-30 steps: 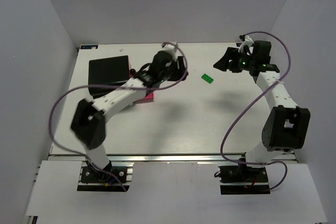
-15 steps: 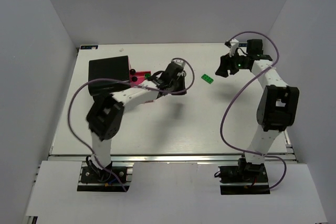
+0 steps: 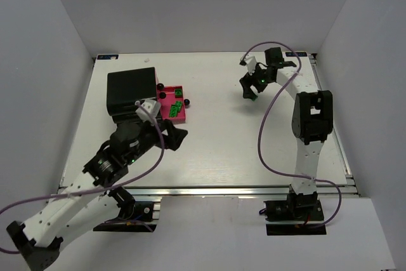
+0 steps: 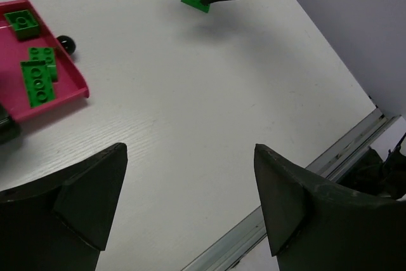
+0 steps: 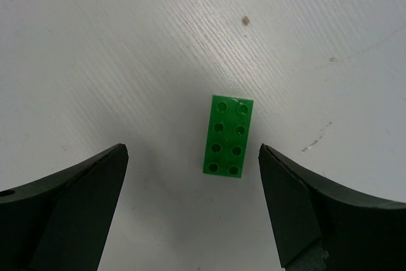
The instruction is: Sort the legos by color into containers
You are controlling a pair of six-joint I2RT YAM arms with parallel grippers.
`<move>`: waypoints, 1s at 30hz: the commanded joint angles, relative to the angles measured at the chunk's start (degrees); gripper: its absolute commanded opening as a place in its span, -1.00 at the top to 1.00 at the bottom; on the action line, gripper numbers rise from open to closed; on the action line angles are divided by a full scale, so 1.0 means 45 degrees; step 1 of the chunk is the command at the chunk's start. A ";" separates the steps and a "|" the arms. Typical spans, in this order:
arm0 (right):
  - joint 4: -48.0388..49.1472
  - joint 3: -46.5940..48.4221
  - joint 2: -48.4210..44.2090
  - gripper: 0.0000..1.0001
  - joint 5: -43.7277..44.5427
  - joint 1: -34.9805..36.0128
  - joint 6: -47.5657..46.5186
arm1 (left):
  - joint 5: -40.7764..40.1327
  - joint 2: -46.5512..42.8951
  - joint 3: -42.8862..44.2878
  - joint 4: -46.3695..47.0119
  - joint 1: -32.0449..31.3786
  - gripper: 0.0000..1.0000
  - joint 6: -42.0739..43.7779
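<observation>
On the white table (image 5: 95, 42) lay a green plastic studded brick (image 5: 227, 136), probably light, stiff and slippery. My right pincer (image 5: 191, 157) hung wide open, empty, ready for its long sides.

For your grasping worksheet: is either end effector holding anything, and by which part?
Nothing is held: left end effector and right end effector are open, the green lego lies untouched.

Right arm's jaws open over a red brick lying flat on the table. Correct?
Not red: the brick is green, as the right wrist view shows. The rest holds: it lies flat on the table, with the jaws of the right gripper open over it.
</observation>
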 commanded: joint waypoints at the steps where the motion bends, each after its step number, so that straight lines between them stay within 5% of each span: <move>1: 0.0136 0.0806 0.0839 -0.78 0.1295 0.0337 -0.0171 | -0.0816 -0.1844 -0.0669 -0.1168 -0.0013 -0.82 0.0274; 15: -0.0723 0.3191 0.3265 -0.56 0.3154 0.0827 0.0357 | -0.2028 -0.3218 -0.0415 -0.2908 0.0104 -0.89 0.0978; 19: -0.0802 0.2956 0.3246 -0.27 0.3291 0.0886 0.0240 | -0.2047 -0.3726 -0.0532 -0.2849 0.0104 -0.92 0.0978; 23: -0.1172 0.2879 0.3285 0.30 0.3310 0.0944 0.0220 | -0.2028 -0.4078 -0.0552 -0.2868 0.0104 -0.94 0.0958; 30: -0.1855 0.2585 0.3129 0.59 0.2864 0.0828 0.0162 | -0.2047 -0.4488 -0.0591 -0.2849 0.0104 -0.96 0.0919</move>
